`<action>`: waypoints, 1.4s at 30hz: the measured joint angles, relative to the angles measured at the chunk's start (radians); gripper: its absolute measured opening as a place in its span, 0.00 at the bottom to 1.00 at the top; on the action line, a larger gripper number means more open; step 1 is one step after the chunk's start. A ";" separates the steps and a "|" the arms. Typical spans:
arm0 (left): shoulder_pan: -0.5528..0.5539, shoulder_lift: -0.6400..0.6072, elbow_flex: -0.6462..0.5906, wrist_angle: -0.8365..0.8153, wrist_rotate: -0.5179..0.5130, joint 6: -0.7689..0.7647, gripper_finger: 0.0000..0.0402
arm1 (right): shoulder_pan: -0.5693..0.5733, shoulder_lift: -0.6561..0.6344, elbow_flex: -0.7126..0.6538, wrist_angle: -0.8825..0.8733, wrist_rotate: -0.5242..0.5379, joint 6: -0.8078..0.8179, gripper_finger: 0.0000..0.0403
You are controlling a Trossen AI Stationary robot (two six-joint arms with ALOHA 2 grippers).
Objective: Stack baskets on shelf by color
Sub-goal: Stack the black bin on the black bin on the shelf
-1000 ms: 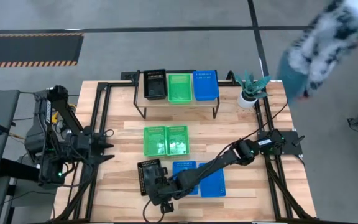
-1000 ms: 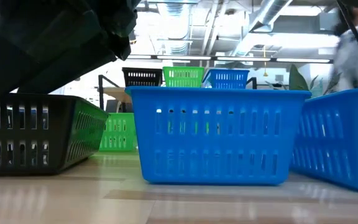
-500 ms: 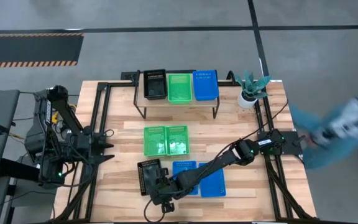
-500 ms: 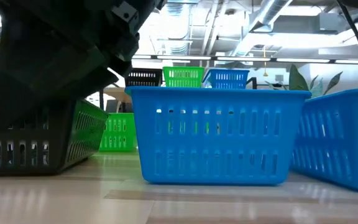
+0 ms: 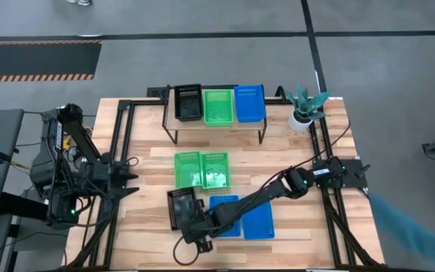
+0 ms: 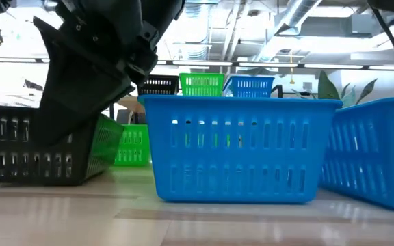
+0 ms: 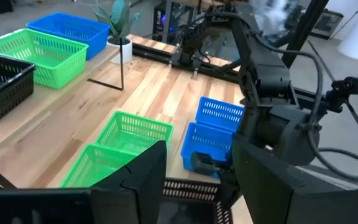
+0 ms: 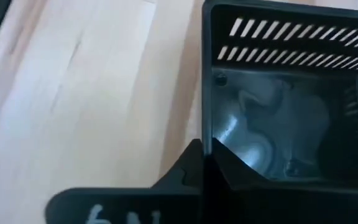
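The shelf (image 5: 217, 125) at the table's far side carries one black (image 5: 188, 103), one green (image 5: 218, 106) and one blue basket (image 5: 249, 103). Two green baskets (image 5: 202, 169) sit side by side mid-table, and two blue baskets (image 5: 259, 223) rest near the front edge. To their left is a loose black basket (image 5: 181, 204), with my right gripper (image 5: 191, 225) shut on its near end. My left gripper (image 5: 131, 179) waits open at the table's left side, touching nothing. My right gripper pinches the black basket's near wall (image 8: 209, 142), close to its right corner. One finger is outside the wall and the other inside. The fingers slant down from the table's right. The basket (image 6: 26, 147) sits low at the tabletop, open side up.
A potted plant (image 5: 306, 109) stands at the far right corner. Black frame rails (image 5: 123, 151) run along the table's left and right sides. The nearer blue basket (image 6: 234, 147) stands close beside the black one. Bare wood lies between the shelf and the green pair.
My right gripper has sunk onto the black basket's near wall and shut on it. The basket has shifted a little toward the table's far edge. A person has passed beyond the table's right side.
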 joint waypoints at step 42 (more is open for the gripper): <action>0.057 -0.293 0.047 -0.022 -0.154 0.368 0.43 | -0.661 -0.342 0.089 -0.157 0.034 -0.764 0.04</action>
